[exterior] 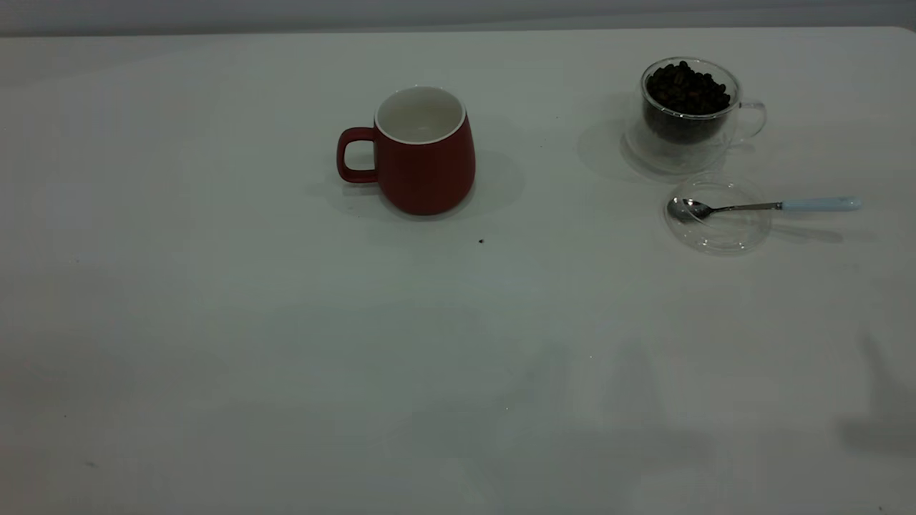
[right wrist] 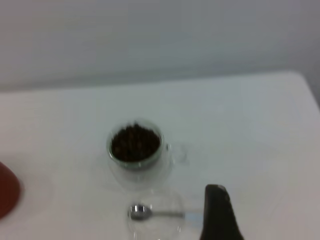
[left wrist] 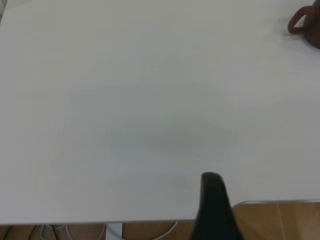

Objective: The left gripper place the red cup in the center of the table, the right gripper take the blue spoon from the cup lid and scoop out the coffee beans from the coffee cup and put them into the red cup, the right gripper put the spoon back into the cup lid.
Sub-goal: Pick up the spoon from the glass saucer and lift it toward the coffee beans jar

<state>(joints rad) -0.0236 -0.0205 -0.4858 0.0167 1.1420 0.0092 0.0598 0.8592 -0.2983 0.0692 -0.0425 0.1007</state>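
The red cup (exterior: 422, 154) stands upright and empty near the middle of the table (exterior: 215, 322), its handle pointing left; its edge also shows in the left wrist view (left wrist: 306, 25) and the right wrist view (right wrist: 7, 192). The coffee cup (exterior: 687, 107) at the back right is full of coffee beans (exterior: 687, 87). Just in front of it lies the cup lid (exterior: 718, 214), with the blue spoon (exterior: 758, 207) resting bowl-down in it and its handle pointing right. Neither gripper appears in the exterior view. My left gripper (left wrist: 214, 210) hangs over the table's near edge, far from the red cup. My right gripper (right wrist: 217, 212) is high above the table.
A tiny dark speck (exterior: 481, 241) lies in front of the red cup. The table's rounded corner and a wooden floor (left wrist: 280, 220) show beneath the left gripper. Arm shadows fall on the front right of the tabletop.
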